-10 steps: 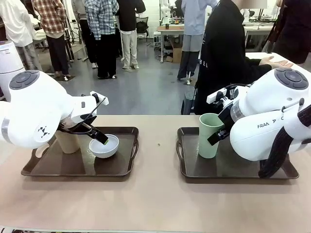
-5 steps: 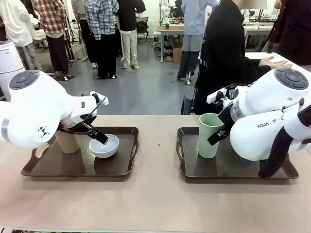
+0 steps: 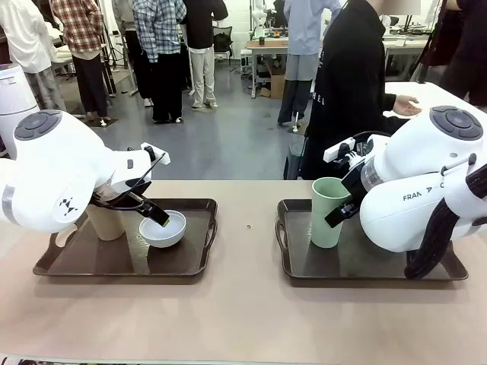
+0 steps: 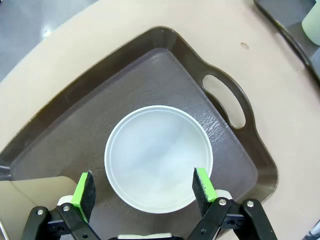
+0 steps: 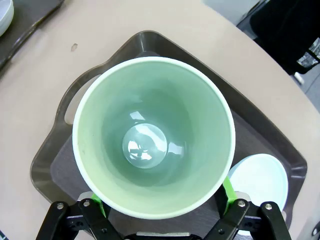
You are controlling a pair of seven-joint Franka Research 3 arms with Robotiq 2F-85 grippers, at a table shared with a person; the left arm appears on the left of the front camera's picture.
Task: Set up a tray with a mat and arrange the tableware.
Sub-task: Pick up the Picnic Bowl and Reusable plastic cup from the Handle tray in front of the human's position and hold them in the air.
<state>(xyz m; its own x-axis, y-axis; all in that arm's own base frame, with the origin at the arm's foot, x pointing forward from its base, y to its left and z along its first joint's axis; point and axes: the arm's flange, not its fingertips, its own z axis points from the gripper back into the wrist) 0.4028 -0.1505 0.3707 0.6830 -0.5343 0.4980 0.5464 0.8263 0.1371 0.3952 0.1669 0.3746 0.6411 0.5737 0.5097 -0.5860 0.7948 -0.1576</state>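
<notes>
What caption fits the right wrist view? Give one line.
Right pincer straddling the pale green cup on its dark tray, light blue bowl beside it.

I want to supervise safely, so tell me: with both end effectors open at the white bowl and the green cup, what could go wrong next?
1. The left end effector hovers over the near edge of the white bowl; coming down off-centre might shove it toward the tan cup close by.
2. The right end effector flanks the tall pale green cup; a finger might bump the light blue bowl beside it, or tip the cup.
</notes>
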